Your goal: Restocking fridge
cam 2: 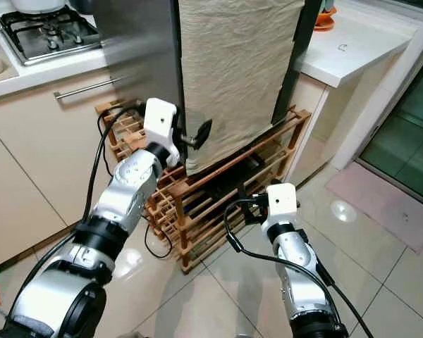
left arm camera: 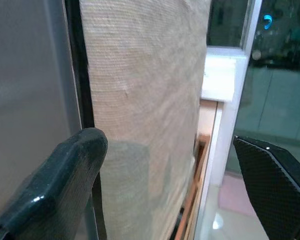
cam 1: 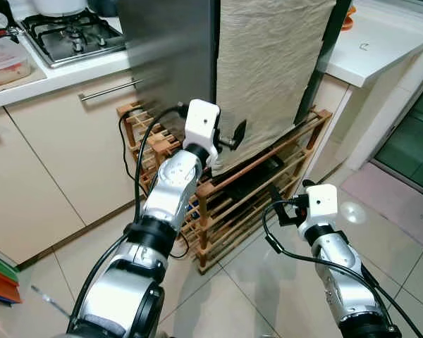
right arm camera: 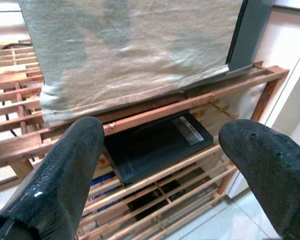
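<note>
Left end effector spread by cloth-draped fridge, wooden rack holding black box

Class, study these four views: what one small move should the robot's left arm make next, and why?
Probably ease the left gripper forward to the edge of the beige cloth-draped fridge door. Its jaws stand open right at the dark gap beside the grey steel fridge side panel, gripping nothing. The right gripper hangs open, low before the wooden slatted rack.

The left arm is reaching forward and up, its tool standing with fingers spread apart. The right arm is staying lower, its tool also gaping wide.
</note>
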You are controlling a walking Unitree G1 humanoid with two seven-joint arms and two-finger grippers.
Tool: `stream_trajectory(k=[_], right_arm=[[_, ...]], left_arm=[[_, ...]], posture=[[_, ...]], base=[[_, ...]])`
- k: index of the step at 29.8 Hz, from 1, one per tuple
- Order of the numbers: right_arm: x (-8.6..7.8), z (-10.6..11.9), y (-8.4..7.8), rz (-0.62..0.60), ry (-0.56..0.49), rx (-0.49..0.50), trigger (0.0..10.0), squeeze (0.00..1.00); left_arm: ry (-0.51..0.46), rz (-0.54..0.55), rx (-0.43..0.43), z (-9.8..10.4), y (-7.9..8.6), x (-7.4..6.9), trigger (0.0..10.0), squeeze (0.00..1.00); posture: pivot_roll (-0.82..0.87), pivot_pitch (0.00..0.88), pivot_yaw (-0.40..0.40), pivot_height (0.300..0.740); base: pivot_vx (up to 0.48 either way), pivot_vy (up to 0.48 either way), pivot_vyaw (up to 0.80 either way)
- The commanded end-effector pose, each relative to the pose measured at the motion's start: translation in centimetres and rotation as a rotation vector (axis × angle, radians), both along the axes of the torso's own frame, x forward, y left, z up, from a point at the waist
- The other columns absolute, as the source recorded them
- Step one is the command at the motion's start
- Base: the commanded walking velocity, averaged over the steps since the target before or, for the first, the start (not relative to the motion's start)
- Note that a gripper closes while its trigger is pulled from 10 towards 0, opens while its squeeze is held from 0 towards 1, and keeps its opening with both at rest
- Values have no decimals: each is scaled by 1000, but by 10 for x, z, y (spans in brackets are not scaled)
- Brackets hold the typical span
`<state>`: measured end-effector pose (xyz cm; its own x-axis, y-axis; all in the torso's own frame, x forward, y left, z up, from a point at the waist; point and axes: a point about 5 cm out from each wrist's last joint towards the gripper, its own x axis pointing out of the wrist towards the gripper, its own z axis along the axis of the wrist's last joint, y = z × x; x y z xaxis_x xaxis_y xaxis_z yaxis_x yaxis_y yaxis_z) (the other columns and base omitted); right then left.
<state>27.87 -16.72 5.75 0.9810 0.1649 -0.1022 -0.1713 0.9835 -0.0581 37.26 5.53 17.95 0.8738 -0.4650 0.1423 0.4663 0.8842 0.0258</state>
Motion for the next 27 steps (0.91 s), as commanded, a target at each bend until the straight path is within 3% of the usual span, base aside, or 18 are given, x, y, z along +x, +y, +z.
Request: stream_trajectory(k=[1,14,27], right_arm=[[1,2,-3,-4,-15,-9,10000,0],[0,1,-4,1,-14,-16,10000,0],[-1,1,-1,3,-14,-12,10000,0]], left_arm=[[10,8,-6,-1,1,2,10000,0],[30,55,34,-10,0,7,10000,0],[59,53,8,-8,-9,13,10000,0]], posture=[[-87,0,15,740],[-85,0,10,740],[-92,2,14,740]], base=[[0,0,0],[0,0,0],[0,0,0]])
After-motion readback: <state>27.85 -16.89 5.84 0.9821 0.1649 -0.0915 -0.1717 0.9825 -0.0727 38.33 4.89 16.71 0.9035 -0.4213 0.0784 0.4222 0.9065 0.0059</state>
